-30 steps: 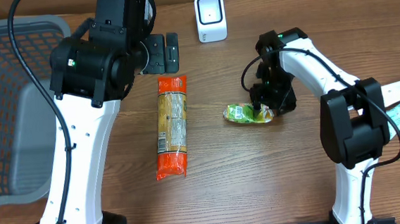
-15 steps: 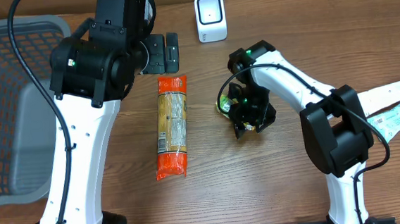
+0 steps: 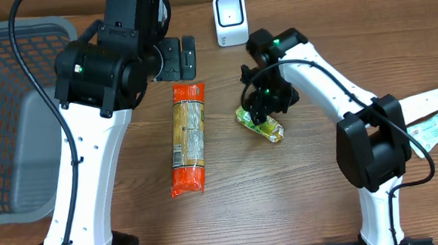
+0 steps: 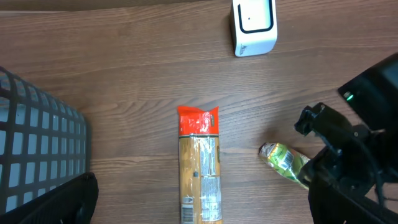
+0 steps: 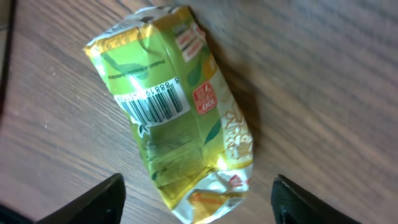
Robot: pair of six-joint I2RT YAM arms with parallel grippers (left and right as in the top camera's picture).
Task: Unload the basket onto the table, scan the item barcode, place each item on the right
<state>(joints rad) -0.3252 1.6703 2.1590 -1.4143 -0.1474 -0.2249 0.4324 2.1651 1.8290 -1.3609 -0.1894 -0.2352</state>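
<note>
Several packets lie on the table within the arms' reach. Nearest the robot, the long orange packet (image 3: 188,138) lies lengthwise, untouched. At its three o'clock the small green packet (image 5: 171,118) rests flat on the wood, its barcode (image 5: 152,99) facing up. The right gripper (image 5: 198,180) hovers directly over it, jaws wide to either side and clamping nothing. The left gripper (image 3: 180,57) hangs at the orange packet's twelve o'clock, jaws fully spread and empty. Farthest off, the white scanner (image 3: 230,19) stands at the green packet's eleven o'clock, well apart from it. The step in hand looks like the pick-up. The next move probably calls for closing on the packet without covering the barcode, then presenting that face to the scanner.
</note>
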